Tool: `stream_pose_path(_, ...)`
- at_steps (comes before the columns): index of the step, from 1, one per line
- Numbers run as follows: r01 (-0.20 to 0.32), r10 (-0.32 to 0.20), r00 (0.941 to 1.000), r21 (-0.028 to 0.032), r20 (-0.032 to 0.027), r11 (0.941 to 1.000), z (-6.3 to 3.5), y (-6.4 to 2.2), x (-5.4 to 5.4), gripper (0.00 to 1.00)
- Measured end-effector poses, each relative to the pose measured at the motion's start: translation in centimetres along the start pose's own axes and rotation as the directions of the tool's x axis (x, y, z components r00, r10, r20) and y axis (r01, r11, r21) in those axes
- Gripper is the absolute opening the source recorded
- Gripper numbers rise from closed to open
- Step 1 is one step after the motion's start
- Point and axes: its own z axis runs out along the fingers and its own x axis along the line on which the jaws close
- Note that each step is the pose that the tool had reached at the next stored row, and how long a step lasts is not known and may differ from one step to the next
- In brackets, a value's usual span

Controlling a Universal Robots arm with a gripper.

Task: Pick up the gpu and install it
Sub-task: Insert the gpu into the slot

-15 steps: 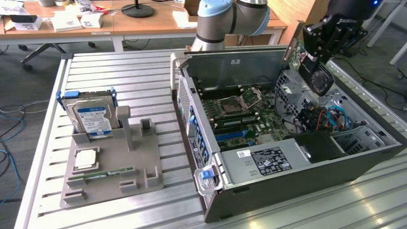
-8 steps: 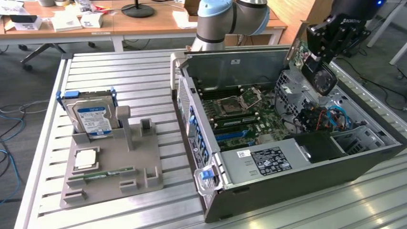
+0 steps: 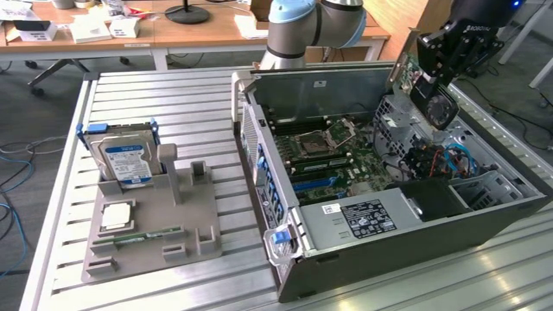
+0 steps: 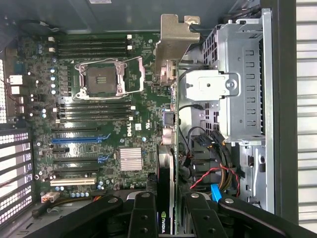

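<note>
Fingers [image 4: 143,213] of your claw [image 4: 171,194] stand partway closed, clamped on the two faces of the gpu [image 4: 166,163]. In the wrist view the card runs edge-on away from the black pads and ends in its bare, bent silver bracket [image 4: 173,39]. Beyond it lies the green motherboard [image 4: 114,124] with an empty square processor socket [image 4: 106,79], long dark slots and one blue slot [image 4: 74,140]; the card sits in none of them.

In the exterior view, a grey moulded holder [image 3: 147,259] at lower left carries a slim green memory stick [image 3: 138,236] lying flat and a silver hard drive [image 3: 125,159] standing upright. The dark metal computer case [image 3: 415,246] lies open at centre right on the ribbed metal table [image 3: 173,97]. At upper right the claw [image 3: 429,76] holds the gpu [image 3: 439,107] tilted above the case, round black fan showing. Wooden desks [image 3: 199,32] cross the top.
</note>
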Motion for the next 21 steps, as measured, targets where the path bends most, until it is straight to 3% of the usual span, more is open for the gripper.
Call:
stream_pose_path(6,0.007,-0.007,1.0,-0.0001,-0.0003,1.0,0.0,0.0,0.0,0.27)
stream_pose_path(12,0.099,-0.099,0.9951,-0.0022,-0.0045,0.9951,0.04,-0.01,0.0,0.27)
stream_pose_path(17,0.187,-0.187,0.9822,-0.0048,-0.0084,0.9823,0.11,-0.01,0.0,0.27)
stream_pose_path(21,0.258,-0.258,0.9661,-0.0073,-0.0113,0.9661,0.18,-0.01,0.0,0.27)
